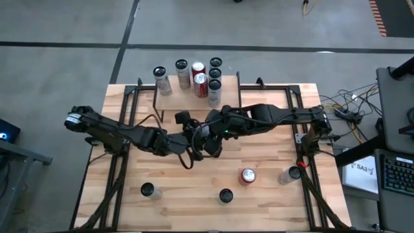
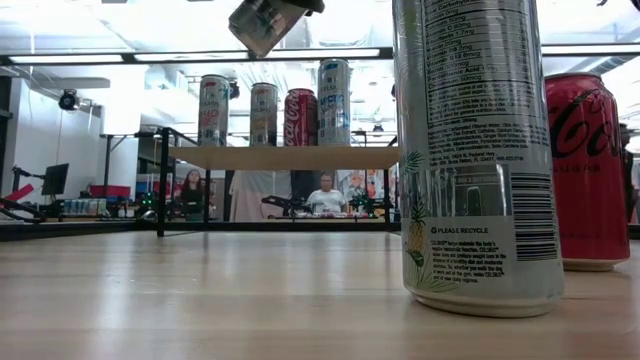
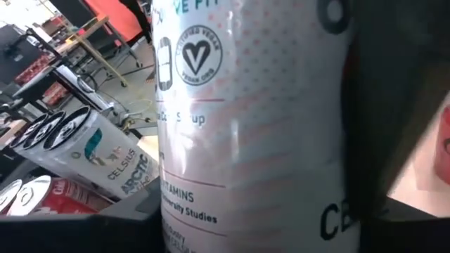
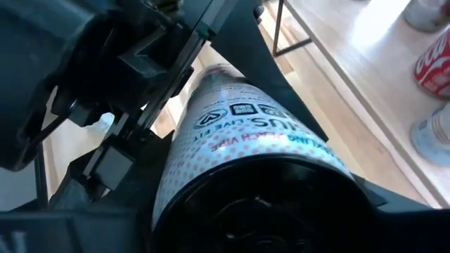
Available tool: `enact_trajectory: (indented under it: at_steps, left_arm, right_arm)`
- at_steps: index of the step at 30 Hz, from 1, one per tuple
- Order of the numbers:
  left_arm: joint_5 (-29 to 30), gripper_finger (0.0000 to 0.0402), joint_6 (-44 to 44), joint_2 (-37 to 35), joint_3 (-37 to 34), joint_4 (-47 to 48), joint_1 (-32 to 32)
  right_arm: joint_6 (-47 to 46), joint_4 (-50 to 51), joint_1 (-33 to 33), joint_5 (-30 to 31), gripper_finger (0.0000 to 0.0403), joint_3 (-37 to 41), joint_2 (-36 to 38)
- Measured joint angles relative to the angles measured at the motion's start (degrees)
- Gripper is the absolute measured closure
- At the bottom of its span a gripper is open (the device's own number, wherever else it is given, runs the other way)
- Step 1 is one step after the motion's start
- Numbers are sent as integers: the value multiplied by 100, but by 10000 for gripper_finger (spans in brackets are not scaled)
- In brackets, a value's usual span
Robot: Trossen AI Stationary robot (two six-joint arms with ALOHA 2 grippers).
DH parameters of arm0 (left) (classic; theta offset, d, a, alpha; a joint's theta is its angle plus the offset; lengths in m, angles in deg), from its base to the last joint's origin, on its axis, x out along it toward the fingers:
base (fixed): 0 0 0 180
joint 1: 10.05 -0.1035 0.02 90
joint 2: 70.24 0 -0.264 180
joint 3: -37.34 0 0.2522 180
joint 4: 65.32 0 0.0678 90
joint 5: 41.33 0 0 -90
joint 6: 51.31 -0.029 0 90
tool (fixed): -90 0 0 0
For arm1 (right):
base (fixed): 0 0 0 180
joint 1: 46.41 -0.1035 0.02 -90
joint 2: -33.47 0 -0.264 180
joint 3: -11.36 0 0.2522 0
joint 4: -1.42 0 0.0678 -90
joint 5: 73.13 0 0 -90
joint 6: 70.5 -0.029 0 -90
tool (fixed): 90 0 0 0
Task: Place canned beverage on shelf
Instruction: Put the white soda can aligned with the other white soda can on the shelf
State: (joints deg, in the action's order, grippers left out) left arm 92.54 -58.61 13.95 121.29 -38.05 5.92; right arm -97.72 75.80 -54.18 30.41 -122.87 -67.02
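High view looks straight down on shelf [image 1: 196,97]; low view faces it level from bench [image 2: 200,300]; wrist views close.

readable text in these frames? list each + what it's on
"PLEASE RECYCLE": near tall can, low view; its fine print is too small to read.
Coca-Cola script, partly cut off: red can beside it.
"CELSIUS" and "ARCTIC": standing white can, left wrist view.
"CERTIFIED VEGAN", "Studies": held can.
"LIVE FIT", upside down: held can, right wrist view.
Coca-Cola script: red can on shelf.
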Motion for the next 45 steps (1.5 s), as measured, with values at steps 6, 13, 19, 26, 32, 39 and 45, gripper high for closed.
enact_trajectory:
  at_steps: [6,13,19,26,32,39,45]
  left_arm:
    - [-50,180,-64,-483,-337,48,-26]
    - [14,180,-230,-1720,-1820,-1197,-472]
    - [-399,180,-677,-2641,-3554,-3783,-1500]
    - [-1322,180,-295,-2773,-4979,-6058,-3025]
    - [-1470,180,-186,-2747,-5369,-6517,-3459]
    - [-1447,180,-175,-2340,-5371,-6724,-3642]
    - [-1331,180,-180,-1932,-5383,-7213,-3667]
  right_arm:
    - [-7,126,-11,46,19,-170,250]
    - [164,504,-9,730,30,-148,459]
    - [184,693,-9,1234,30,-134,613]
    - [284,699,-10,1239,29,-116,606]
    - [284,686,-9,1259,29,-117,577]
    - [402,646,-7,1508,28,-115,577]
    - [411,639,-9,1512,29,-115,577]
